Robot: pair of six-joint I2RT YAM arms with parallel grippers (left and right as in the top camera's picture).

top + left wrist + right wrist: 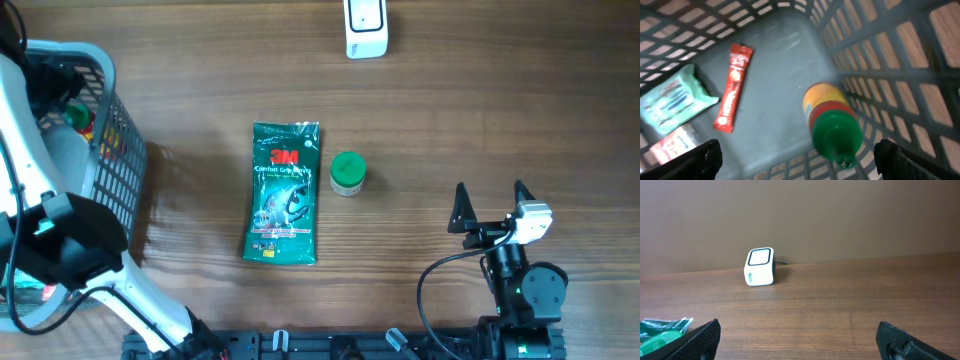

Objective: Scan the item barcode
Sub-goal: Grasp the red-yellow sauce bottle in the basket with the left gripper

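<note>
**Table** (480, 120): wood grain; bears everything below.

**Basket** (118, 150): grey lattice at the left edge. It holds a bottle, a red sachet (733, 86) and a pale green pack (672, 102).

**Packet** (285, 193): green, flat, at the table centre.

**Left gripper** (800, 164): down inside the basket and above the bottle, jaws spread to their widest, nothing held.

**Right gripper** (490, 196): near right of the table, jaws equally wide, empty, facing the scanner.

**Bottle** (832, 122): probably the item to scan. It stands upright against the basket's right wall, with a yellow body, red band and green cap.
- Handling, as judged: rigid, smooth, light, apt to roll.
- Hold: across the yellow body, not the tapering cap.
- Barcode: not visible.

**Scanner** (366, 27): white, at the far edge.

**Jar** (347, 172): green lid, just right of the packet.
</note>
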